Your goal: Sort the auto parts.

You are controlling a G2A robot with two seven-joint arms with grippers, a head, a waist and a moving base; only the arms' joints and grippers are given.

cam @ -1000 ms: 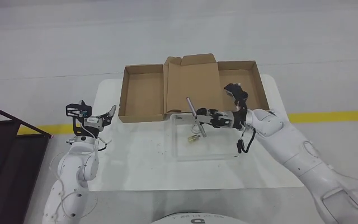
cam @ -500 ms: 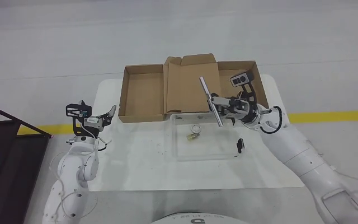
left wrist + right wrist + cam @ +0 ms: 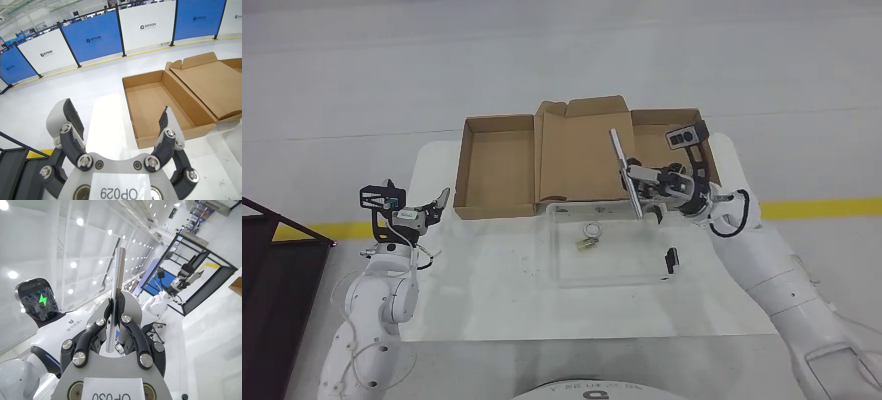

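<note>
Holding a metal rod (image 3: 626,172) near its middle, the right jaws are clamped on it, tilted above the open cardboard box (image 3: 500,170). Left jaws stand wide apart over the desk's (image 3: 492,300) left edge, near the box.

A factory hall, with blue-and-white partition panels (image 3: 94,43) and yellow floor line (image 3: 832,208).

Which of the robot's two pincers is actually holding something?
The right pincer, shut on a shiny metal rod; the left pincer is open and empty.
</note>
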